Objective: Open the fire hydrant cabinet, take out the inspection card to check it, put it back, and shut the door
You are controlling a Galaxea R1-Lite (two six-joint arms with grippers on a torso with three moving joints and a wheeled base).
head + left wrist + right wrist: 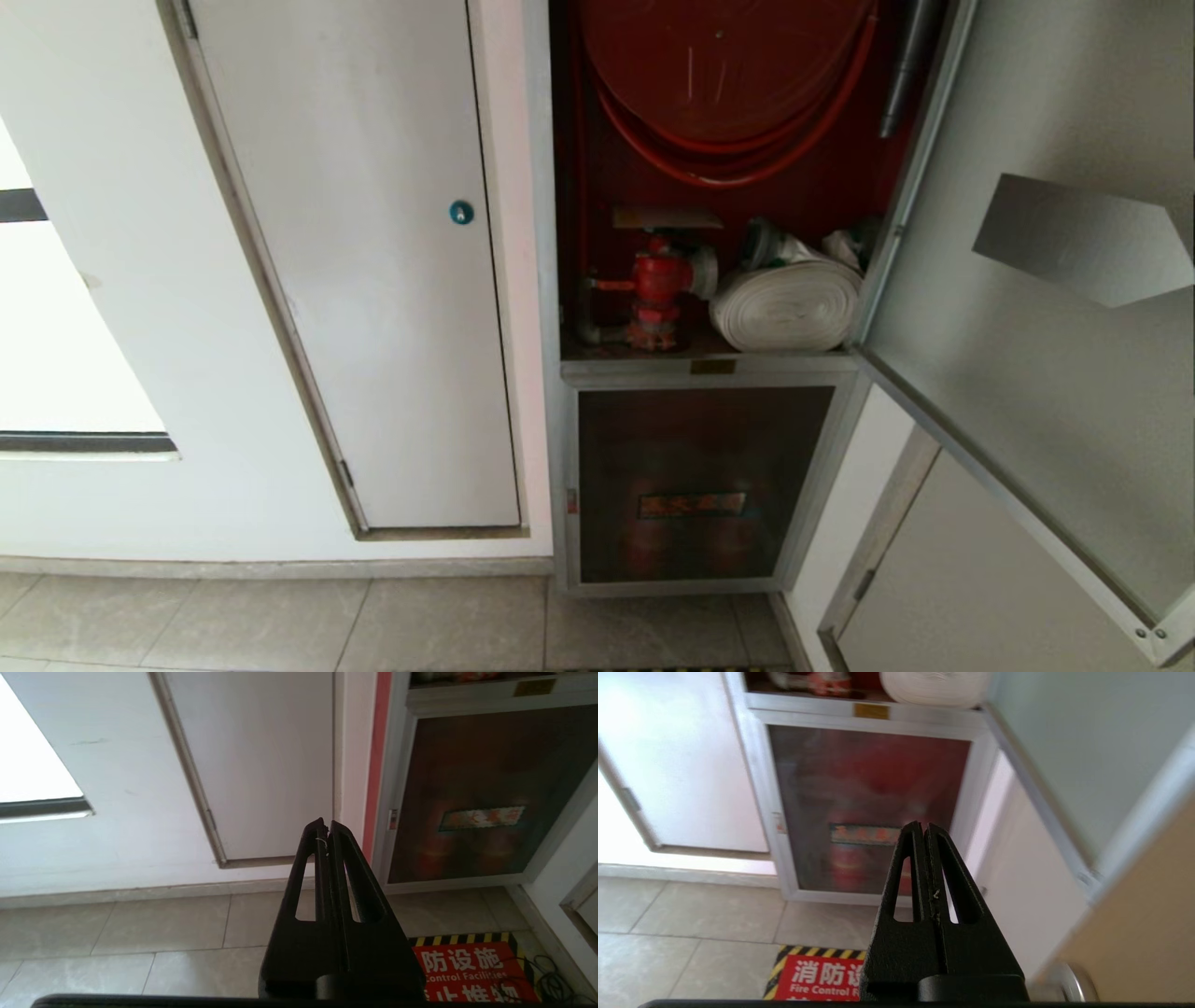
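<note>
cabinet: the fire hydrant cabinet (pixel 709 369) stands tall, up and down | door: the door (pixel 1046 373) is swung open toward 3 o'clock | left gripper (pixel 325 828): fingers pressed together, empty | right gripper (pixel 923 828): fingers pressed together, empty

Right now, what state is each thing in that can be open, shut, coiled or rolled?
door: swung wide open to the right.
fire hydrant cabinet: upper compartment exposed.
lower glass panel: shut.
white door: shut.
red hose reel: coiled.
white hose: rolled up.
left gripper: shut, empty.
right gripper: shut, empty.
inspection card: lying on top of the red valve.
</note>
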